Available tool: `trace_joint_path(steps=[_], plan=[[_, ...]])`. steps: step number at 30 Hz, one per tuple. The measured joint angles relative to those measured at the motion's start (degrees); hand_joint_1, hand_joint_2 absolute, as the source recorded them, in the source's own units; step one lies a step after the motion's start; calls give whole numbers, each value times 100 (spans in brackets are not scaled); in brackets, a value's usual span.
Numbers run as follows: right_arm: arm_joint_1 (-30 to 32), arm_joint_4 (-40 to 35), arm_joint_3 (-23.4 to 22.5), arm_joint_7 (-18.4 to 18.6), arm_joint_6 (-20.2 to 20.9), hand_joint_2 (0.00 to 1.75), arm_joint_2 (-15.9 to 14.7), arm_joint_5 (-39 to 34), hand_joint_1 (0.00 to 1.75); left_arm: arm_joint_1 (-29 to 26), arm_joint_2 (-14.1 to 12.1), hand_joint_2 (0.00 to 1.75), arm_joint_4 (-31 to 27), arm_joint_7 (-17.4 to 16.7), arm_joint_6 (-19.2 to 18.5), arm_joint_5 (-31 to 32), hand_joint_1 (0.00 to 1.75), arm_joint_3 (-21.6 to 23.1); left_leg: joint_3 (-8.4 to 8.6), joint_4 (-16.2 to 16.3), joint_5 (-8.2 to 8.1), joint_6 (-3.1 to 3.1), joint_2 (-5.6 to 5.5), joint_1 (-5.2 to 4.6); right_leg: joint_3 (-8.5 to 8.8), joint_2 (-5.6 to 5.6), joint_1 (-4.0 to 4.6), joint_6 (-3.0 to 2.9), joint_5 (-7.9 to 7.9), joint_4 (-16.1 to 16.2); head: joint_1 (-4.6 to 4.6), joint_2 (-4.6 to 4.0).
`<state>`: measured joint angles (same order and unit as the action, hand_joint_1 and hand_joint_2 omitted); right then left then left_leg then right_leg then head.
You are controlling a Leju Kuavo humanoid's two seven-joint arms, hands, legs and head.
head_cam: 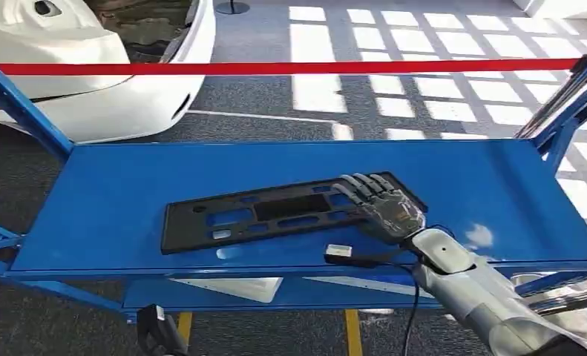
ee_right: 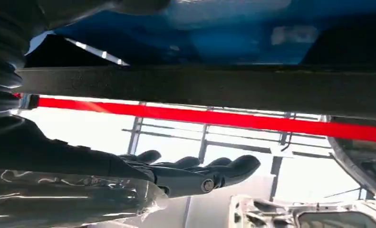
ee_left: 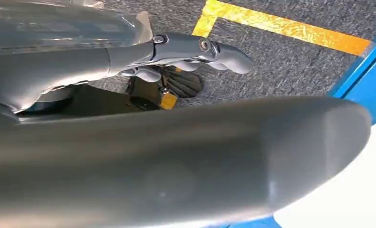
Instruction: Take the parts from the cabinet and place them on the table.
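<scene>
R robot hand [head_cam: 383, 208] open just above black panel [head_cam: 275, 213], fingers straight

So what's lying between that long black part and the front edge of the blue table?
In the head view, nothing lies between the black part and the blue table edge; the small silver-and-black box with a black cable beside the right hand is the robot's wrist camera.

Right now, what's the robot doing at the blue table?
The right hand is held open just above the right end of a black panel that lies flat on the blue table. The fingers do not grip the panel. The left hand hangs low over grey carpet with a yellow line, holding nothing, fingers loosely extended. A red barrier tape runs behind the table, with a white car body beyond it.
</scene>
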<state>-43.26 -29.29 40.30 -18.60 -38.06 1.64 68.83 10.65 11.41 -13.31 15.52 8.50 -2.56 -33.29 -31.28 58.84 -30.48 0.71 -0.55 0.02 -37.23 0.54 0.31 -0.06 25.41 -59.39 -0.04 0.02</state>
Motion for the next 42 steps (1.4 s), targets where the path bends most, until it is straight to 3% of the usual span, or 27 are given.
trace_joint_path(steps=[10,20,21,22,42], plan=[[162,-66,-385,332,-212,175,-2,614,0,2,0,0,0,-9,-9,2,0,59,0,0,0,0,0,-1,0,1,0,0,0,0,0,0],[258,-131,-843,339,-212,175,-2,957,0,-3,0,0,0,-24,0,2,0,94,1,0,0,0,0,-2,0,0,0,0,0,0,0,0],[261,-131,-870,339,-212,175,-2,964,12,-3,0,0,0,-24,0,2,0,94,1,0,0,0,0,-2,0,0,0,0,0,0,0,0],[263,-131,-898,341,-212,175,-2,968,175,-3,0,0,0,-24,0,2,0,94,1,0,0,0,0,-2,0,0,0,0,0,0,-2,0],[308,-262,-1405,-37,-214,175,-4,1034,175,-2,0,0,0,-20,0,0,0,96,-2,0,0,0,0,-1,-1,0,0,0,0,0,0,0]])
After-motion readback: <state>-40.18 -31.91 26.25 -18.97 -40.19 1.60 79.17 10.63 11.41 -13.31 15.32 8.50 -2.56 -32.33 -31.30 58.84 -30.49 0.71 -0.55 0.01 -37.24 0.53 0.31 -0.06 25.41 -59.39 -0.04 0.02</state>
